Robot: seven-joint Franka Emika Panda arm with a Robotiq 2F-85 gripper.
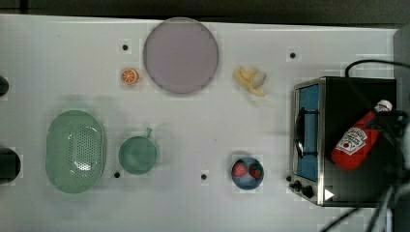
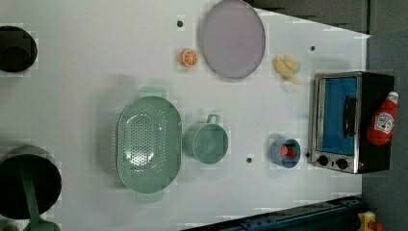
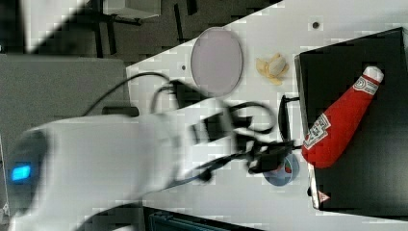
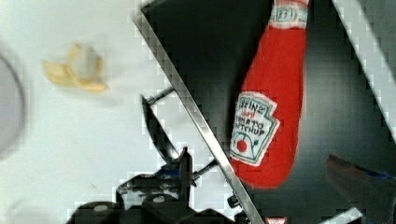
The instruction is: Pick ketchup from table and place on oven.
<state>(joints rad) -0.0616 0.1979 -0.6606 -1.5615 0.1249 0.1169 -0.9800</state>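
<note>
Wrist view: ketchup, apparently a soft, light plush best pinched across its red midsection, lies flat on the oven top; gripper spread wide, empty.

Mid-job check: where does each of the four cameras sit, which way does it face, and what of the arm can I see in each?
Top view: overhead, looking straight down on the white table; black toaster oven at the top view's right.
Left view: high, also looking down; same layout, no arm seen.
Right view: high, angled over the blurred white arm.
Wrist view: on the arm, looking down past a dark finger.
Shared by all: the red plush ketchup bottle lying on the oven, beside the peeled banana.
</note>
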